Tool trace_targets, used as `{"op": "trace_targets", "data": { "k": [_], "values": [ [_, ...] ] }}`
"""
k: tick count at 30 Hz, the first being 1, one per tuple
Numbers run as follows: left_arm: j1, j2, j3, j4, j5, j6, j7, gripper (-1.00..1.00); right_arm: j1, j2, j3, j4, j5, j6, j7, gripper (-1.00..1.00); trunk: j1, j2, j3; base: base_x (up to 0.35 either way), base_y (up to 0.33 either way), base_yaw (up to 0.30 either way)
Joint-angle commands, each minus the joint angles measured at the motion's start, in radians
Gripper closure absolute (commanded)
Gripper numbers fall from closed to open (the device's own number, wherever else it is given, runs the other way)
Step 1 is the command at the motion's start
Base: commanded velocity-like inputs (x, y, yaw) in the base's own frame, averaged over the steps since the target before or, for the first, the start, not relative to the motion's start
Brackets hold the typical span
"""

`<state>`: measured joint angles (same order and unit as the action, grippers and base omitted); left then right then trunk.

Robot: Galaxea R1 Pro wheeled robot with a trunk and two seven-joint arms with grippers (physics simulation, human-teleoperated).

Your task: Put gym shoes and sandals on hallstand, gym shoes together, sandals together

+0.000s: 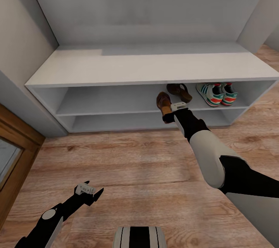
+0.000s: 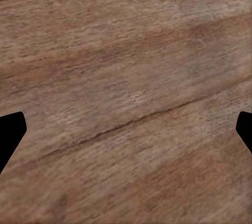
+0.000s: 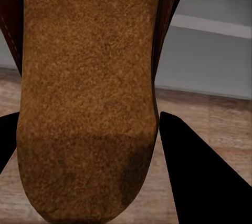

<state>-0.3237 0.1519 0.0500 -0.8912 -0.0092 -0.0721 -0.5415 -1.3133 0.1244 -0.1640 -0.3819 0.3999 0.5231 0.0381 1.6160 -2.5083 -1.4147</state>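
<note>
1. The second sandal [image 1: 163,101] is pinched heel-end between the right gripper [image 1: 173,111] fingers and held at the front edge of the hallstand [image 1: 147,70] upper shelf, so it can be slid in.
2. The first sandal [image 1: 179,91] is already on that shelf; the slot beside it is targeted to keep the pair adjacent.
3. Both gym shoes [image 1: 217,93] are parked side by side further right, done.
4. The left gripper [image 1: 90,193] is held idle over the corridor floor [image 1: 128,170], fingers spread, nothing gripped.

two sandals [image 1: 172,98], two gym shoes [image 1: 217,93]
</note>
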Motion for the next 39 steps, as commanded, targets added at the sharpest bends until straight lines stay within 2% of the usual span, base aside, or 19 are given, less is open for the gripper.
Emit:
{"op": "trace_targets", "data": {
  "k": [1, 12, 30, 39],
  "values": [
    [0.000, 0.000, 0.000, 0.000, 0.000, 0.000, 0.000, -1.00, 0.000, 0.000, 0.000, 0.000, -0.003, 0.000, -0.001, 1.00, 0.000, 0.000, 0.000, 0.032, 0.000, 0.000],
    [0.000, 0.000, -0.001, 0.000, 0.000, 0.000, 0.000, -1.00, 0.000, 0.000, 0.002, 0.000, 0.001, 0.000, 0.000, 1.00, 0.000, 0.000, 0.000, 0.167, 0.000, 0.000],
    [0.000, 0.000, -0.002, -0.001, 0.000, 0.000, 0.000, -1.00, 0.001, -0.007, 0.013, 0.001, 0.009, 0.000, 0.009, 1.00, 0.000, 0.000, 0.000, 0.014, 0.000, 0.000],
    [0.000, 0.000, -0.002, -0.002, 0.000, 0.001, 0.000, -1.00, 0.003, -0.009, 0.020, 0.039, 0.013, -0.061, 0.022, 1.00, 0.000, 0.000, 0.000, 0.076, 0.000, 0.000]
  ]
}}
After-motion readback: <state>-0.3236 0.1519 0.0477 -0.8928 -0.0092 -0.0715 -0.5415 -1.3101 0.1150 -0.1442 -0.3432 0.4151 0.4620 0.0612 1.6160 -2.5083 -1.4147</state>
